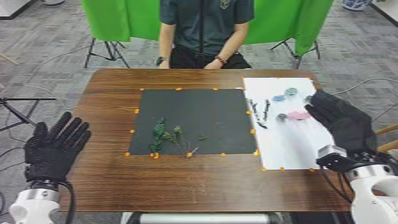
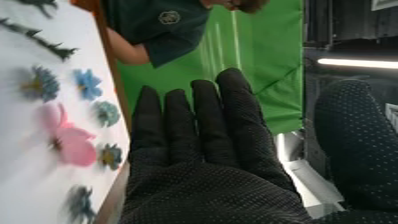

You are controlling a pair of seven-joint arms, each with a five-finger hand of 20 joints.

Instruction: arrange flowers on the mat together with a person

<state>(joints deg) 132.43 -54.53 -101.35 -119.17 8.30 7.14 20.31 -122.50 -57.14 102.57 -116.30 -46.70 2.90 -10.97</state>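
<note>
In the head view my left hand (image 1: pixel 57 147) is over the table's left edge, fingers straight and spread. My right hand (image 1: pixel 342 117) is above the white mat's right side, beside the pink flower (image 1: pixel 298 115); in the right wrist view the right hand (image 2: pixel 209 185) has straight fingers and holds nothing. That view also has the pink flower (image 2: pixel 73 142), a blue flower (image 2: pixel 88 84) and a dark twig (image 2: pixel 40 40). Green stems (image 1: pixel 159 135) and a small sprig (image 1: pixel 202 137) lie on the black mat (image 1: pixel 191 107). Blue flowers (image 1: pixel 279 98) and dark twigs (image 1: pixel 258 114) rest on the white mat (image 1: pixel 289 145).
Orange bits of tape mark both mats' edges on the brown table (image 1: pixel 178 185). A person sits at the far side with hands low by the table edge, in front of a green cloth (image 1: pixel 293 20).
</note>
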